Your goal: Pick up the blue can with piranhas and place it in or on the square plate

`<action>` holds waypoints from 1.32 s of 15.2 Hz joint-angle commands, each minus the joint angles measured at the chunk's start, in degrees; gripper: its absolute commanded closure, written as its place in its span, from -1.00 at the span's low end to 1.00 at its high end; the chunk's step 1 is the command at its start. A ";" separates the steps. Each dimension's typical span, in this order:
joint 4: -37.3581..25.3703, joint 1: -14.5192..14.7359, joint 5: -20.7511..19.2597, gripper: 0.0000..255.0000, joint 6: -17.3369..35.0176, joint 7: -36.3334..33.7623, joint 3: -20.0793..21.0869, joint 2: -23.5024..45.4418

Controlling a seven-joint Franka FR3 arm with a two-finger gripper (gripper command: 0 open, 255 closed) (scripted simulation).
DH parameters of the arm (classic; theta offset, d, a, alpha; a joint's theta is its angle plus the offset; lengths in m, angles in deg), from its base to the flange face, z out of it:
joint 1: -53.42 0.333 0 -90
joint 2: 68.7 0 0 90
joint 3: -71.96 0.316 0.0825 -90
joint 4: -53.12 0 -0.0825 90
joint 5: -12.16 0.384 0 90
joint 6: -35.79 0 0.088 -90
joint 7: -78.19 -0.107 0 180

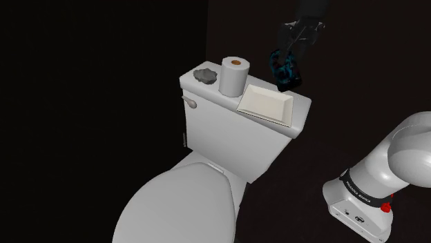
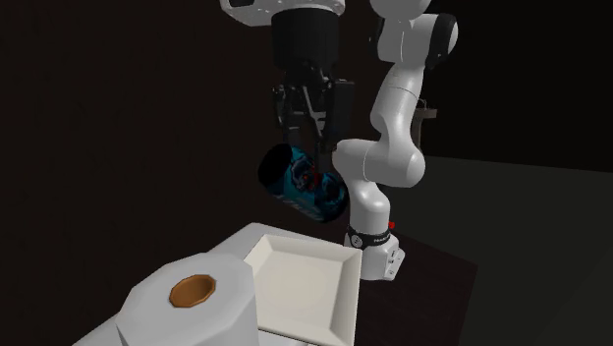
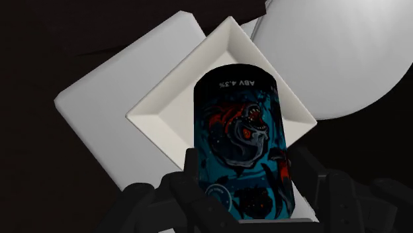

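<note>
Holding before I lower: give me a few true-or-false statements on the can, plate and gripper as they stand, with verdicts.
1. The gripper is shut on the blue can. True.
2. The can already rests on the square plate. False: it hangs tilted in the air, clear of the plate.
3. Nothing lies in the plate. True.
4. The toilet paper roll lies on the plate. False: it stands upright beside the plate on the toilet tank lid.
5. The grey lump sits between roll and plate. False: it is on the roll's other side, away from the plate.
</note>
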 commanded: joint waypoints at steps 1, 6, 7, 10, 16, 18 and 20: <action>1.36 0.07 0.14 1.00 1.30 -0.08 0.17 -0.12; 5.44 0.20 0.39 1.00 5.07 0.07 0.44 -0.44; 6.22 0.22 0.45 1.00 5.83 0.09 0.50 -0.46; 8.53 0.29 0.61 1.00 8.13 0.17 0.68 -0.46; 12.63 0.43 0.92 1.00 12.58 0.30 1.07 -0.11; 12.63 0.43 0.92 1.00 12.58 0.30 1.07 -0.11; 12.63 0.43 0.92 1.00 12.58 0.30 1.07 -0.11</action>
